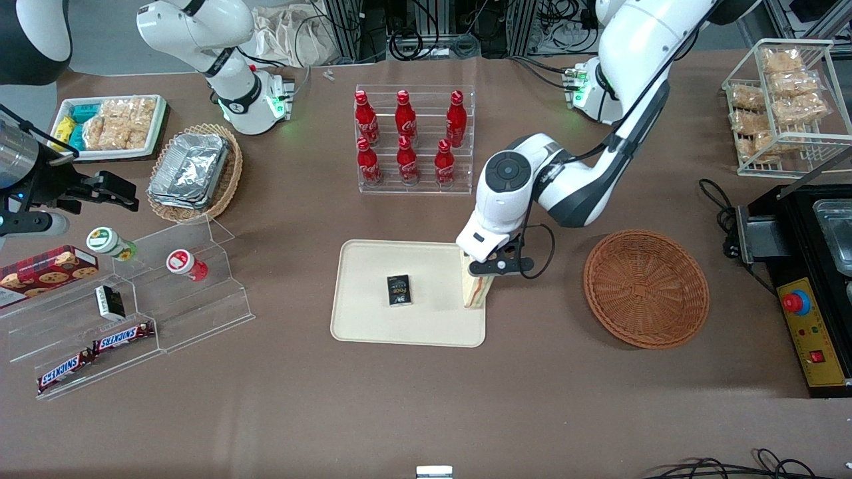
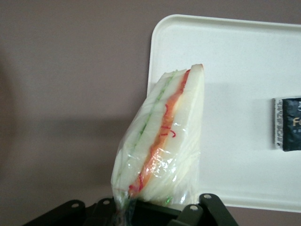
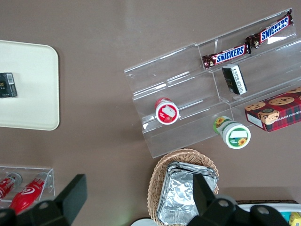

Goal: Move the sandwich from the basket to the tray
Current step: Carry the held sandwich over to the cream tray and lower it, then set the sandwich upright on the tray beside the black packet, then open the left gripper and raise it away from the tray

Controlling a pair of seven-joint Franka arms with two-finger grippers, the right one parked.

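My left gripper (image 1: 491, 266) is shut on the sandwich (image 1: 476, 290), a plastic-wrapped white wedge with red and green filling. It holds the sandwich upright over the edge of the cream tray (image 1: 373, 273) that faces the working arm's end. I cannot tell whether the sandwich touches the tray. In the left wrist view the sandwich (image 2: 164, 136) hangs from the gripper (image 2: 155, 209), partly over the tray (image 2: 225, 70) and partly over the brown table. The round reddish-brown basket (image 1: 645, 287) lies empty beside the tray, toward the working arm's end.
A small black packet (image 1: 399, 290) lies on the tray's middle; it also shows in the left wrist view (image 2: 288, 123). A clear rack of red cola bottles (image 1: 413, 140) stands farther from the front camera. Acrylic steps with snacks (image 1: 133, 313) lie toward the parked arm's end.
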